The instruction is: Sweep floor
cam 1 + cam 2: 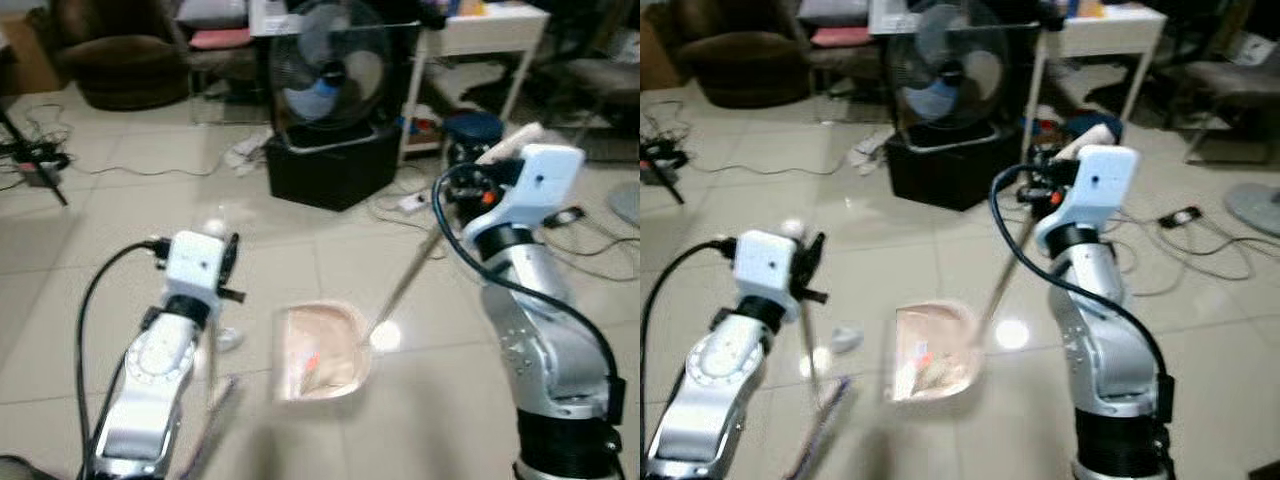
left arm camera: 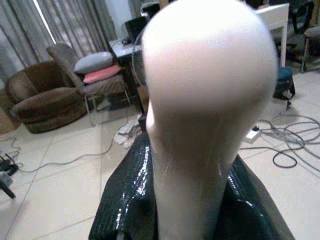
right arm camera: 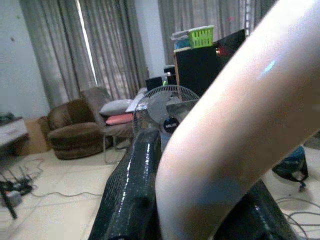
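Note:
A pink dustpan (image 1: 322, 352) is held above the tiled floor between my arms, with an orange scrap and pale debris in it. Its long thin handle (image 1: 410, 275) slants up to my right gripper (image 1: 472, 186), which is shut on the handle's pale top end (image 3: 225, 130). My left gripper (image 1: 228, 262) is shut on the pale rounded top of the broom handle (image 2: 207, 100). The stick runs down to blurred bristles (image 1: 212, 415) left of the dustpan. A small white scrap (image 1: 845, 338) lies on the floor between the broom and the dustpan.
A grey fan (image 1: 330, 65) stands on a black box (image 1: 335, 165) straight ahead. Cables (image 1: 130, 165) and a power strip (image 1: 412, 203) trail over the tiles. A white table (image 1: 480, 35) and a dark stool (image 1: 472, 130) stand at the back right, a brown armchair (image 1: 120, 60) at the back left.

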Robot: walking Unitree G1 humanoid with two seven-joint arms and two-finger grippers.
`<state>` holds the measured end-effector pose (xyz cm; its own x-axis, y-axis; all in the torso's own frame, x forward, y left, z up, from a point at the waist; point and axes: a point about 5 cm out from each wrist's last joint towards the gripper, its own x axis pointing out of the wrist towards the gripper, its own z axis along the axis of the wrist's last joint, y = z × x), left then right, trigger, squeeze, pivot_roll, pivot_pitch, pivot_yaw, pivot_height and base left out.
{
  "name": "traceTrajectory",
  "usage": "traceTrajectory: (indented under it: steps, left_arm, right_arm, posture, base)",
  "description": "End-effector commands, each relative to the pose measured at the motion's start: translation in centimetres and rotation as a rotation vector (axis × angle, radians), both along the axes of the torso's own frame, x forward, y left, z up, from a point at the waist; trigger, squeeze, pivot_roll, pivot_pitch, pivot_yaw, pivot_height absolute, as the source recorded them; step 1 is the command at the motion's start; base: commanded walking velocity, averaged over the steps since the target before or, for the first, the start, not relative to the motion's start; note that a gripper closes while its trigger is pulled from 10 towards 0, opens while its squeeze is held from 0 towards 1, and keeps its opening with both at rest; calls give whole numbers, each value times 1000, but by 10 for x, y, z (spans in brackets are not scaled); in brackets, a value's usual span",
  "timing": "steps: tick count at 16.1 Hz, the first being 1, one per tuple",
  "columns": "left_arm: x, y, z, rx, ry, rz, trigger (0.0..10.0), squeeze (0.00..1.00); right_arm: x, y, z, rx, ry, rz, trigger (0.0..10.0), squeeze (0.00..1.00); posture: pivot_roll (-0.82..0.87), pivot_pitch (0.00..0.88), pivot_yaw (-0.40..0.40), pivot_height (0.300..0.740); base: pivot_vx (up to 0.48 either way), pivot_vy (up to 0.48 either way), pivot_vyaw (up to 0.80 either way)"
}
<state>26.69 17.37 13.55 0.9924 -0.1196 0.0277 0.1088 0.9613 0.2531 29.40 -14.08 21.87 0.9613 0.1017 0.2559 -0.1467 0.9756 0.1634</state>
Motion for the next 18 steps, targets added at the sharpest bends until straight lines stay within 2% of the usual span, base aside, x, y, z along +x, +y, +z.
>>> traceTrajectory:
  steps: [1,4,13,15,18]
  left_arm:
    - [-2,2,2,-14,-6,13,10000,0]
    - [-9,9,-9,-10,34,31,10000,0]
    - [-14,7,-17,-7,39,26,10000,0]
    - [-14,7,-20,-18,72,31,10000,0]
    - [-14,6,-20,5,46,23,10000,0]
  right_arm:
    - [-1,0,12,35,-41,7,10000,0]
    - [0,3,18,88,-56,35,10000,0]
    - [7,15,32,86,-88,73,10000,0]
    - [10,15,35,96,-90,70,10000,0]
    - [17,12,41,105,-94,50,10000,0]
  posture:
    - [-68,0,84,740]
    - [-60,0,83,740]
    - [-67,0,76,740]
    - [-71,0,79,740]
    - [-82,0,73,740]
  base:
    - [0,0,0]
    - [0,0,163]
    - [0,0,800]
    - [0,0,800]
    - [0,0,800]
